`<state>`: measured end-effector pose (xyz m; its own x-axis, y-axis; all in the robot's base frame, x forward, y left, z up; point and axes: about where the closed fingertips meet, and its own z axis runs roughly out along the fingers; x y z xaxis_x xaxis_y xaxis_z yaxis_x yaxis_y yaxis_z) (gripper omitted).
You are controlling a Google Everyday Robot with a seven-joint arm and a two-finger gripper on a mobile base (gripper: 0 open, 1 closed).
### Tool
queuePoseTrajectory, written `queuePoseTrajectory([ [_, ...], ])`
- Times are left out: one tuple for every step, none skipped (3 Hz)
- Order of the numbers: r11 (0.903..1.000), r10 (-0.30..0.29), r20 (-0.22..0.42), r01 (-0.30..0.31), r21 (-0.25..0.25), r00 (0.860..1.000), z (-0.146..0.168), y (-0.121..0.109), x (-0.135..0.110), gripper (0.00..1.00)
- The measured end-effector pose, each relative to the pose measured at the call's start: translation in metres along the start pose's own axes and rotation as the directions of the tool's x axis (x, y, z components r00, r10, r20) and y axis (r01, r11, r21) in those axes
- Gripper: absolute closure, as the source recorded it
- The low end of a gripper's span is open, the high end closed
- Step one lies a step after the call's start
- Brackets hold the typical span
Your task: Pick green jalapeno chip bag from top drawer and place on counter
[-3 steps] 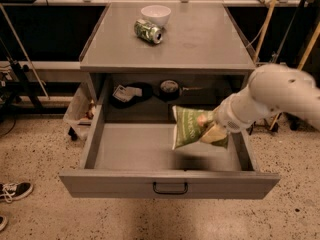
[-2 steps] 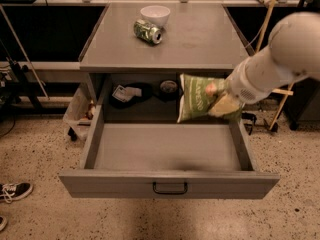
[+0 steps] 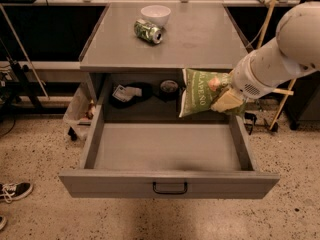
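Observation:
The green jalapeno chip bag (image 3: 200,92) with white lettering hangs in the air above the back right of the open top drawer (image 3: 168,149), just below the counter's front edge. My gripper (image 3: 226,100) comes in from the right on a white arm and is shut on the bag's right side. The drawer is pulled fully out, its black handle (image 3: 170,188) facing me, and its floor is bare. The gray counter (image 3: 165,36) lies above and behind the bag.
A white bowl (image 3: 155,15) and a green-patterned drink can (image 3: 148,31) lying on its side sit at the counter's back. Small items (image 3: 126,92) lie in the dark shelf space behind the drawer. A black shoe (image 3: 14,190) is on the floor at left.
My gripper has lifted the chip bag up out of the drawer to just under the counter's edge.

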<state>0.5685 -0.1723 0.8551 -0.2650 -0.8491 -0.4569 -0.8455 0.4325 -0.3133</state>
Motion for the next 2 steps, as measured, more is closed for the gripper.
queuePoseTrajectory([
  [0.9967, -0.004, 0.054, 0.0, 0.081, 0.999, -0.002, -0.032, -0.013, 1.0],
  [0.9743, -0.025, 0.072, 0.008, 0.225, 0.997, -0.032, -0.099, -0.042, 1.0],
])
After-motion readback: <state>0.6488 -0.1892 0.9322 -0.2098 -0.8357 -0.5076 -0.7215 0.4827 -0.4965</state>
